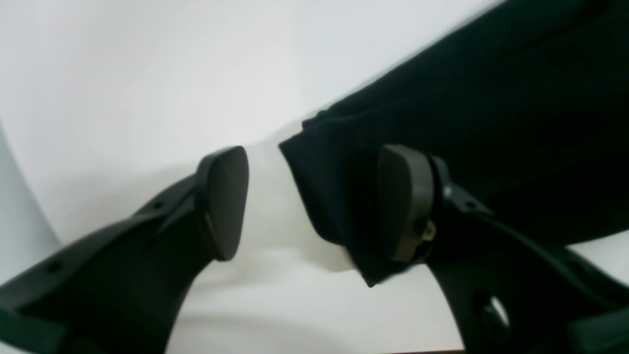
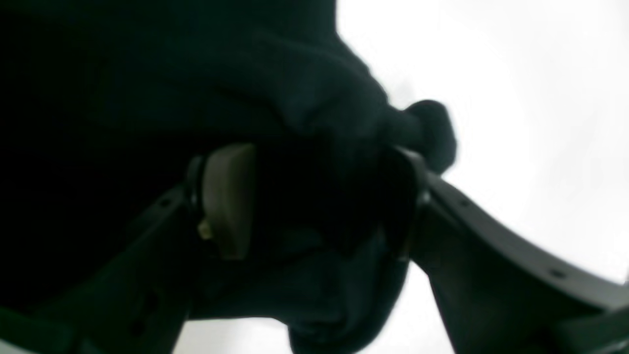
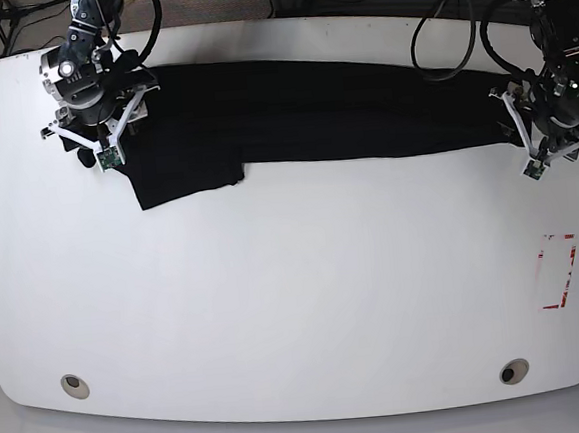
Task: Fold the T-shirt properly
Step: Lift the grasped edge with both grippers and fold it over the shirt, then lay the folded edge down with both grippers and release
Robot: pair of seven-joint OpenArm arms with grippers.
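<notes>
- Overhead, a white counter [image 3: 297,306] carries the T-shirt [image 3: 301,110], a long black band of cloth lying along the counter's far edge, with a flap hanging nearer at its left end.
- Left of the T-shirt's middle, at the cloth's left end, sits the right gripper [image 3: 101,116]. Its arm reaches down from the far corner, wrist tilted toward the cloth.
- Its wrist view shows the jaws spread with a thick bunch of dark cloth filling the gap; whether the pads [image 2: 228,199] press on it cannot be told.
- Right of the T-shirt's middle, at the cloth's right end, sits the left gripper [image 3: 548,126], its arm coming down from the far right corner.
- Its jaws are spread: one pad lies over the T-shirt's corner, the other over bare counter, so nothing is pinched.
- Risk, as a judgement: if the left jaws close where they are, they may catch only the thin corner tip, which could slip out on lifting.
- If the right side rises first, the band would likely drag and twist, spoiling the fold.
- A red-outlined rectangle [image 3: 558,271] marks the counter, nearer than the T-shirt's right end.
</notes>
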